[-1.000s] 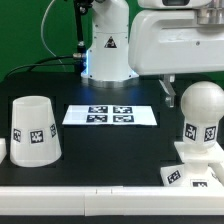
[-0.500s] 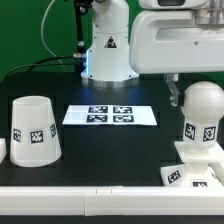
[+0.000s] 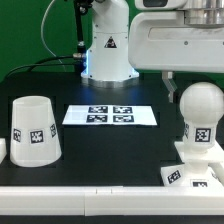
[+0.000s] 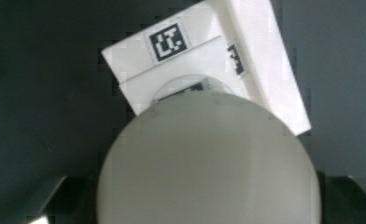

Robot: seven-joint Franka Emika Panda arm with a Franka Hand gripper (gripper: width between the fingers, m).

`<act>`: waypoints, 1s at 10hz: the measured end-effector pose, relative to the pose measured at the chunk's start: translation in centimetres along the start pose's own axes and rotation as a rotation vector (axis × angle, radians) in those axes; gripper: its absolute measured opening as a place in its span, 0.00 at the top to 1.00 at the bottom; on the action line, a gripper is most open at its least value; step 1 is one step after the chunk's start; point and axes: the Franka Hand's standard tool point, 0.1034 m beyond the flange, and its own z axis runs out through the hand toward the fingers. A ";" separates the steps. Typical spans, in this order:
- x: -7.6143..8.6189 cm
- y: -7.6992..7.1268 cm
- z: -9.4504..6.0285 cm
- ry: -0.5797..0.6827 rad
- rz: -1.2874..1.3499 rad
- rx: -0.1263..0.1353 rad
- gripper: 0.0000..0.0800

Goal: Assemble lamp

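The bulb stands upright on the stepped base at the lower right of the exterior view. My reading is that its stem is being seated in the base's socket, which would explain why the arm hangs right over that corner. The shade sits wide end down at the exterior view's left, well apart from the pair, likely parked until the bulb is fixed. The marker board lies flat mid-frame on the black bench, between shade and base. The exterior view shows the whole layout but hides most of the hand behind the arm's white body and the frame edge. The wrist view looks down over the rounded bulb onto the tagged base beyond it. There, two dark fingers flank the bulb, one on each side. They sit just beside its surface, but I cannot tell whether they are clamped on it or merely straddling it. The wrist view shows nothing of the shade.
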 end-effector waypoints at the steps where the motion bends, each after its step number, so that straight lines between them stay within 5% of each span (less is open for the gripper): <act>1: 0.0 0.0 0.0 -0.012 0.164 0.014 0.29; 7: -0.5 -0.4 -0.1 -0.060 0.618 0.034 0.29; 9: -0.7 -0.8 -0.1 -0.088 0.901 0.052 0.29; 10: -0.8 -1.4 0.0 -0.089 1.064 0.083 0.29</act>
